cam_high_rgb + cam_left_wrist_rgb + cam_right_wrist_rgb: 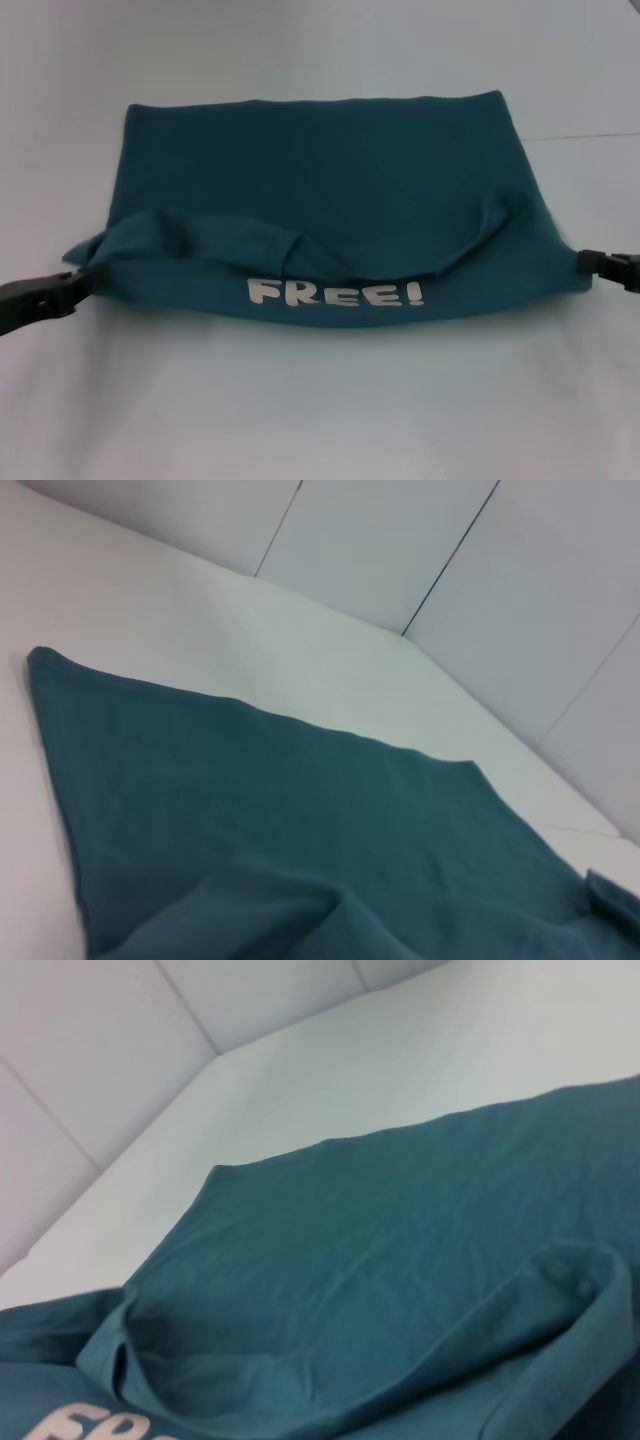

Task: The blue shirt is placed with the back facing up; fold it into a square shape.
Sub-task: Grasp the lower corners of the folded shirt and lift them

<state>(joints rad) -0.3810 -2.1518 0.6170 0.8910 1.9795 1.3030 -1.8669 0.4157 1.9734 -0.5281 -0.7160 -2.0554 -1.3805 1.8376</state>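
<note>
You have the shirt (320, 190) spread on the table (320, 420), near edge lifted; each gripper, left (75, 285) and right (590, 262), pinches a corner to carry the fold.

The large teal-blue soft fabric shirt (330, 200) bears the word "FREE!" in white rounded capitals on the folded strip along its near edge. The right wrist view catches only the first letters, "FR", at the frame's edge.
</note>
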